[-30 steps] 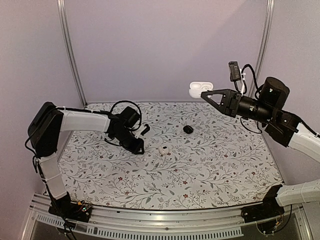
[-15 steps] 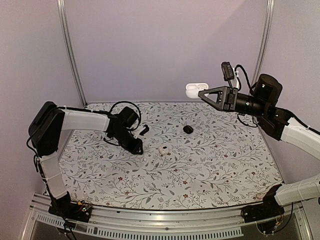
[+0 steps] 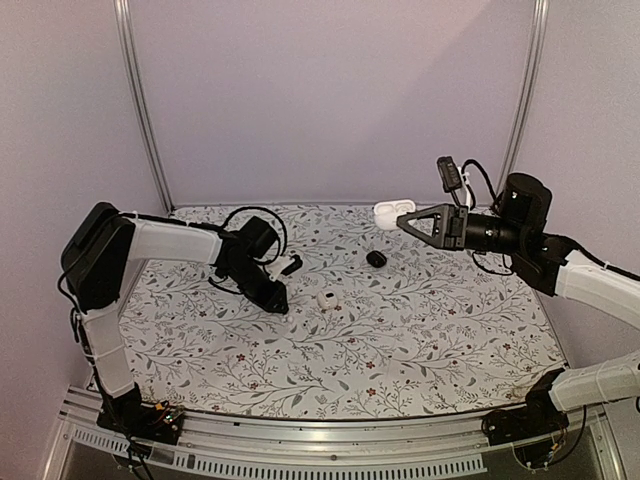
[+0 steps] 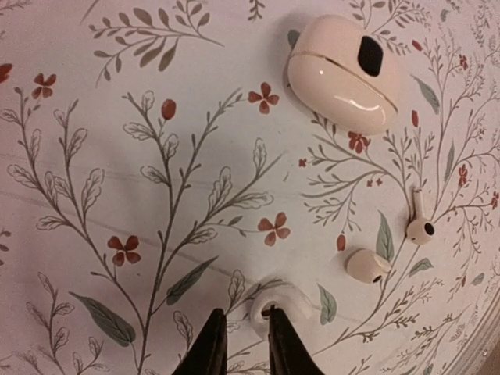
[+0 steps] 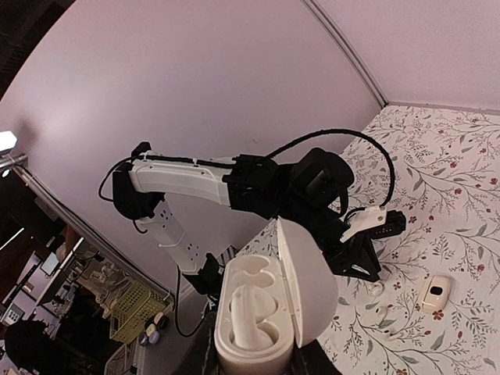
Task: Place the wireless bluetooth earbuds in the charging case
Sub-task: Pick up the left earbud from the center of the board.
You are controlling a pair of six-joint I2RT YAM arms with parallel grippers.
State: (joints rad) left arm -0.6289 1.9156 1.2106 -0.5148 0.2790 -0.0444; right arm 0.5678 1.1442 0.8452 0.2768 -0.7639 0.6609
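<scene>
My right gripper (image 3: pixel 408 220) is shut on an open white charging case (image 3: pixel 393 210), held in the air over the far right of the table. In the right wrist view the case (image 5: pixel 266 312) has its lid up and one white earbud (image 5: pixel 251 312) seated inside. My left gripper (image 4: pixel 244 336) is low over the table with a narrow gap between its jaws. A white earbud (image 4: pixel 289 303) lies at its right fingertip (image 4: pixel 281 344), not between the jaws. Two more white earbuds (image 4: pixel 420 226) (image 4: pixel 367 266) lie to the right. No black earbuds show.
A closed white case (image 4: pixel 344 74) with a black patch lies beyond the loose earbuds; it also shows in the top view (image 3: pixel 327 299). A closed black case (image 3: pixel 376 259) lies mid-table. The floral mat (image 3: pixel 420 340) covers the table. Walls stand close behind.
My right arm has lowered the open white case and brought it toward the table. My left gripper has shifted slightly.
</scene>
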